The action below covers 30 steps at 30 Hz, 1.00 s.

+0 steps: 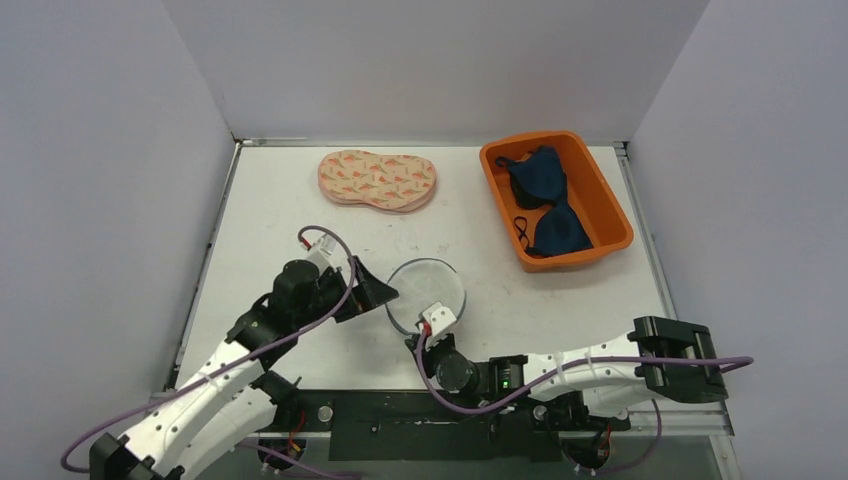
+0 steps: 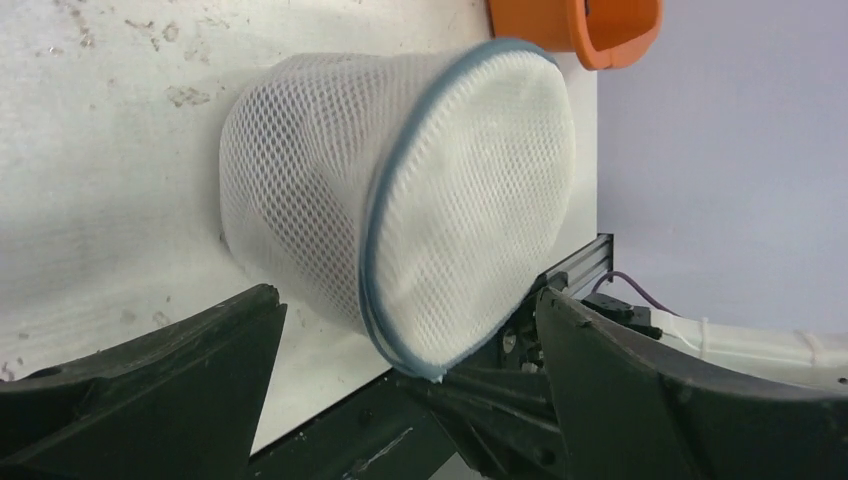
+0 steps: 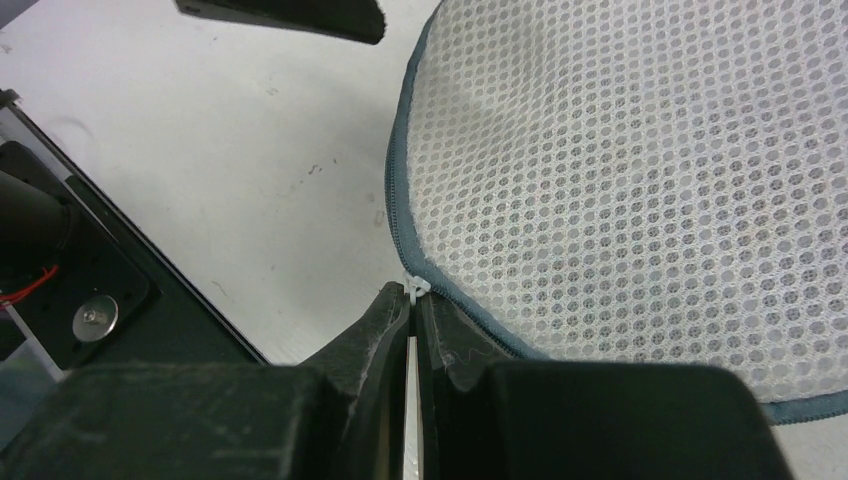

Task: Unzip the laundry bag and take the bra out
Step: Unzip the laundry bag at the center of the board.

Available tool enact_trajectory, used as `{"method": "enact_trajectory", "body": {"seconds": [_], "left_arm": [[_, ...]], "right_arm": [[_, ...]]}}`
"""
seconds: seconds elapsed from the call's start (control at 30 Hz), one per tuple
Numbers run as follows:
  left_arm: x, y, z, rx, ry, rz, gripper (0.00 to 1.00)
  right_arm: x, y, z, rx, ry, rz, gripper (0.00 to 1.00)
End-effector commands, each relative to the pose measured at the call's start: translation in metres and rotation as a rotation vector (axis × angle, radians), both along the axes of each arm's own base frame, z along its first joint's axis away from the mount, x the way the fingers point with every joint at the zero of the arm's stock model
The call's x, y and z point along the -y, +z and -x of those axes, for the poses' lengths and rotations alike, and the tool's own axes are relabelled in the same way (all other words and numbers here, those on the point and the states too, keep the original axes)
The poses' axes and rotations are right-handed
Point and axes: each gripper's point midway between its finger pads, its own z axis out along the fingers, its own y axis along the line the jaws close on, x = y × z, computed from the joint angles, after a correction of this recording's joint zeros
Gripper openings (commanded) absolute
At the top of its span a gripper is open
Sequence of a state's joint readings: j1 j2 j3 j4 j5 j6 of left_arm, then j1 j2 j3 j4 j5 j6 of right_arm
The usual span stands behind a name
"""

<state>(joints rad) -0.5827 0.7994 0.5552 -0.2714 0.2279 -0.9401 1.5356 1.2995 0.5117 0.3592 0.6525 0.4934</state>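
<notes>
The laundry bag [image 1: 428, 287] is a round white mesh pouch with a grey-blue zip round its rim, lying on the table's near middle. It also shows in the left wrist view [image 2: 400, 190] and the right wrist view [image 3: 640, 170]. My right gripper [image 1: 436, 320] [image 3: 413, 297] is shut on the small white zipper pull [image 3: 415, 287] at the bag's near edge. My left gripper [image 1: 377, 287] [image 2: 405, 300] is open just left of the bag, with its jaws raised above the table and pointing towards the bag without touching it. I cannot see what is inside the bag.
An orange bin [image 1: 497, 185] [image 2: 600, 35] at the back right holds dark blue bras [image 1: 545, 195]. A pink patterned padded piece [image 1: 378, 180] lies at the back middle. White walls enclose the table on three sides.
</notes>
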Motion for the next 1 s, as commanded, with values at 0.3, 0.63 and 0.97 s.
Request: {"method": "enact_trajectory", "body": {"seconds": [0.3, 0.63, 0.97], "left_arm": [[-0.001, -0.005, 0.031, -0.088, 0.057, 0.197, 0.96], [0.012, -0.017, 0.026, -0.086, 0.061, 0.152, 0.66], [0.000, -0.017, 0.011, -0.051, 0.143, 0.086, 0.22]], "right_arm": [[-0.057, 0.034, -0.001, -0.005, 0.116, -0.107, 0.05], [-0.048, 0.034, -0.004, -0.009, 0.096, -0.102, 0.05], [-0.025, 0.035, -0.004, -0.010, 0.054, -0.102, 0.05]]}}
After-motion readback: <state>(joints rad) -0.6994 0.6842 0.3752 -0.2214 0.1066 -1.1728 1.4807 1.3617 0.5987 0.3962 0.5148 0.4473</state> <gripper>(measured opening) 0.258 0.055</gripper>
